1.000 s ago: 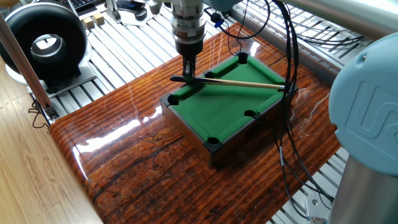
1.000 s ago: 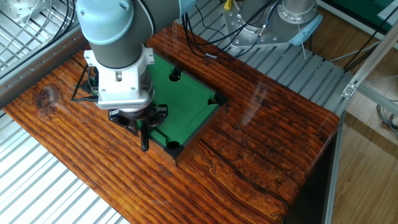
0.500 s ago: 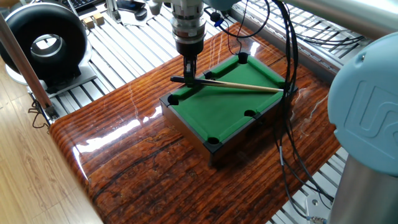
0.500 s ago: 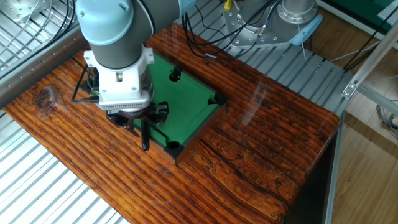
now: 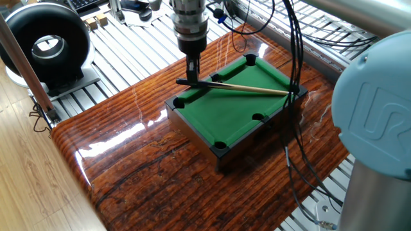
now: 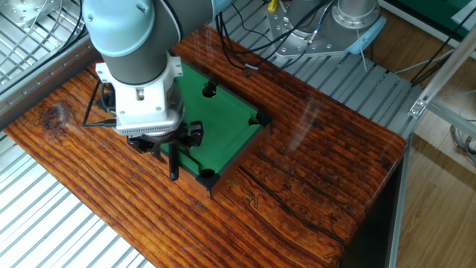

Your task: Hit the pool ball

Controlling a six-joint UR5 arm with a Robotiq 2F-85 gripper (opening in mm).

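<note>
A small pool table with green felt (image 5: 234, 109) and black pocket holes stands on the glossy wooden board (image 5: 148, 167). My gripper (image 5: 192, 76) hangs over the table's near-left end, shut on the dark butt of a thin wooden cue stick (image 5: 250, 88). The cue lies across the felt and points at the far right corner. In the other fixed view, my gripper (image 6: 173, 165) hides the table's near end, with the green felt (image 6: 223, 119) behind it. The red pool ball does not show in either view.
A black ring-shaped device (image 5: 45, 42) stands at the back left. Black cables (image 5: 297, 58) hang down past the table's right end. My arm's grey-blue body (image 5: 379, 122) fills the right foreground. Slatted metal (image 6: 67, 223) surrounds the board.
My gripper has shifted slightly to the left, while the cue stays where it was.
</note>
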